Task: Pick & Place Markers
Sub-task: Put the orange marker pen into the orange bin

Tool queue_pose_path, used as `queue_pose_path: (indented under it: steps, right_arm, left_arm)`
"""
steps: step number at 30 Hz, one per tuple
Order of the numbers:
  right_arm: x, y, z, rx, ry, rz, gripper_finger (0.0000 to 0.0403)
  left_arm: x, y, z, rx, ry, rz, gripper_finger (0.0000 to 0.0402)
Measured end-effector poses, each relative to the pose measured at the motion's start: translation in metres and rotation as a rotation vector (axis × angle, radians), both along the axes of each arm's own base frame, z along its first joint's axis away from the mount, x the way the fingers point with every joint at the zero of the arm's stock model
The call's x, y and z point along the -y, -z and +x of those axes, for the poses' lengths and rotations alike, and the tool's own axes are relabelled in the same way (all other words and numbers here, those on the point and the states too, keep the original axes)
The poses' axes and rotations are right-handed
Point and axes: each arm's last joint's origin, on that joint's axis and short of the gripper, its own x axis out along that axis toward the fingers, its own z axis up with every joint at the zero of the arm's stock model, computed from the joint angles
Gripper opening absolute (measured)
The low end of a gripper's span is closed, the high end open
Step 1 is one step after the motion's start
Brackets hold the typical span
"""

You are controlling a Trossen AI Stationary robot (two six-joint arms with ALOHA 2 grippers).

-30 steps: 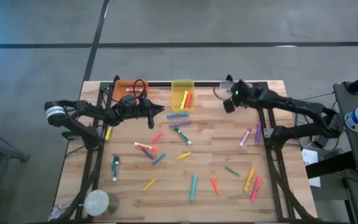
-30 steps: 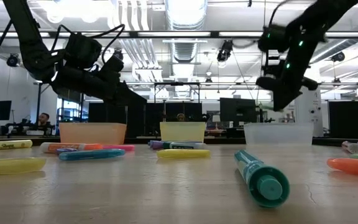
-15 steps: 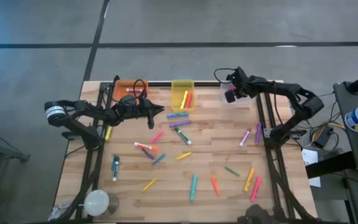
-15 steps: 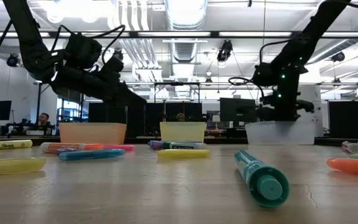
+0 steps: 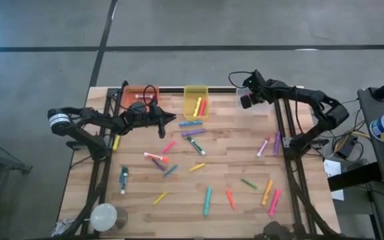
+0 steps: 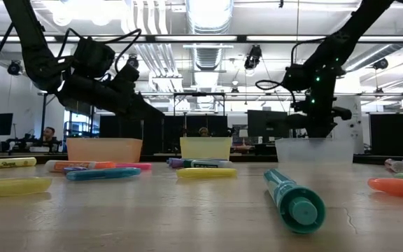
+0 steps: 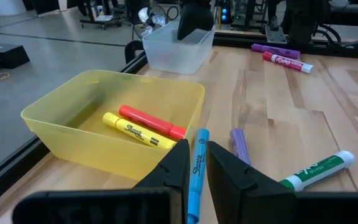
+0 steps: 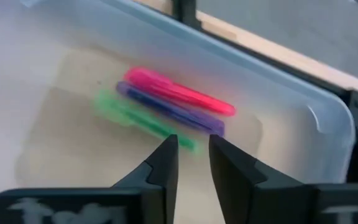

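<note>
Over the clear bin (image 5: 244, 101) at the far right corner of the bench, the right claw (image 8: 188, 155) hangs with its fingers parted by a narrow gap and nothing between them; three markers, pink (image 8: 179, 92), purple (image 8: 169, 109) and green (image 8: 143, 120), lie side by side on the bin floor just beyond the fingertips. The left claw (image 7: 196, 163) hovers off the left side of the yellow bin (image 7: 73, 137), fingers a slit apart and empty, with a blue marker (image 7: 196, 171) lying on the bench straight ahead of that slit and a purple one (image 7: 240, 144) just beside it. A red and a yellow marker rest in the yellow bin, and many more are scattered across the middle and near right of the bench (image 5: 232, 167). These markers look light, stiff and smooth, likely to roll, so I would pinch one across the middle of the barrel
</note>
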Motion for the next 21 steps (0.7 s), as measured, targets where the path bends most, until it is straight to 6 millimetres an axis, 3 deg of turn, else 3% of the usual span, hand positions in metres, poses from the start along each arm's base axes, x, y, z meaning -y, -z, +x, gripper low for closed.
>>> queue_pose_path:
  steps: [5,9,15,21]
  right_arm:
    - [-0.013,-0.013,-0.002,0.062,-0.064,0.036,0.0094]
    - [-0.034,-0.024,-0.001,0.096,-0.148,-0.019,0.0074]
    - [-0.073,-0.039,0.007,0.278,-0.291,-0.24,0.0037]
    - [-0.108,-0.035,0.012,0.531,-0.429,-0.45,0.002]
  left_arm:
    - [0.0,0.001,0.0,-0.016,0.002,0.002,0.0048]
    - [0.0,0.003,0.0,-0.028,0.003,-0.001,0.0048]
    - [0.0,0.003,-0.001,-0.034,0.003,-0.004,0.0048]
    - [0.003,0.007,-0.001,-0.077,0.04,-0.023,0.0048]
